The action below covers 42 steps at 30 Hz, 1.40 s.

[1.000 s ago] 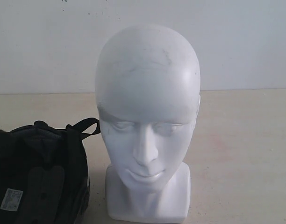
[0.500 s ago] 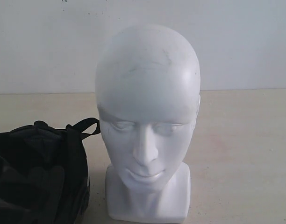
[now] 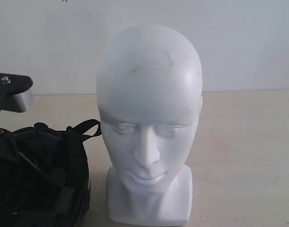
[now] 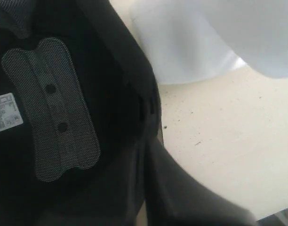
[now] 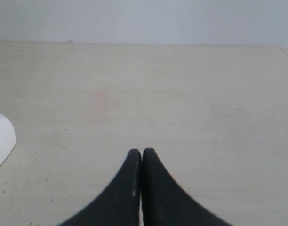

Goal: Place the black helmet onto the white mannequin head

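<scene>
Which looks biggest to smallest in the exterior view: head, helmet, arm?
1. head
2. helmet, cropped by the frame edge, so only its visible part counts
3. arm, also cropped

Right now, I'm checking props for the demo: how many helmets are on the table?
1: the black helmet, on the table beside the white mannequin head. Others may be out of frame.

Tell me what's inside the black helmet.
Inside the black helmet: dark lining, a grey mesh pad and a small white sticker. The rest of the interior is too dark to make out.
</scene>
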### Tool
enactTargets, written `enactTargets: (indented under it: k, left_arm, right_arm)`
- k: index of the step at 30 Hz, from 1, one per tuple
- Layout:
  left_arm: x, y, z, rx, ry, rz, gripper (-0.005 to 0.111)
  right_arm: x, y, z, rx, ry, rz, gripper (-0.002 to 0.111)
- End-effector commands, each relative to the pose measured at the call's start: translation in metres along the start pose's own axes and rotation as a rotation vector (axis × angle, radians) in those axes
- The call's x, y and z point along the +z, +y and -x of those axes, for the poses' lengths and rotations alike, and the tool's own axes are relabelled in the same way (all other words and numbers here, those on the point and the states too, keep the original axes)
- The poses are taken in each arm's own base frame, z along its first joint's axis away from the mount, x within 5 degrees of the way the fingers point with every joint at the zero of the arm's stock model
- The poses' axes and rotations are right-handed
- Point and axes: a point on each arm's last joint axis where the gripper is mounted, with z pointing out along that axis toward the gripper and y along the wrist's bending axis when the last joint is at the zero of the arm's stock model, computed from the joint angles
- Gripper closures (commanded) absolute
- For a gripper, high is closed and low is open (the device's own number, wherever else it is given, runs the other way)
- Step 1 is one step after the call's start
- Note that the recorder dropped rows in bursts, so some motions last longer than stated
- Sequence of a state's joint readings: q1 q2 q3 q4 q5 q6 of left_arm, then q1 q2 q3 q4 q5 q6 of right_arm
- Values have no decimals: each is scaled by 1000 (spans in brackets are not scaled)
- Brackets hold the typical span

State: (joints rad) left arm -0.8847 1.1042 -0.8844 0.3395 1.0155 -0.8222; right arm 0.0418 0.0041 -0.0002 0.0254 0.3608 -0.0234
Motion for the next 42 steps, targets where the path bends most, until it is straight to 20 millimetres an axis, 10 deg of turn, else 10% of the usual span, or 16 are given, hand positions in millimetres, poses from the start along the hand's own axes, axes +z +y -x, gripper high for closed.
enactTargets:
  k: [1, 11, 28, 42]
  left_arm:
    - [-9, -7, 4, -59, 5, -57, 99]
    - [-5, -12, 8, -84, -2, -65, 36]
    - [89, -41, 10, -57, 147, 135, 36]
    - [115, -27, -7, -59, 175, 206, 36]
  right_arm:
    - [0, 0, 0, -8, -7, -6, 108]
    - [0, 0, 0, -8, -7, -6, 108]
    - [0, 0, 0, -8, -7, -6, 108]
    - [0, 0, 0, -8, -8, -4, 108]
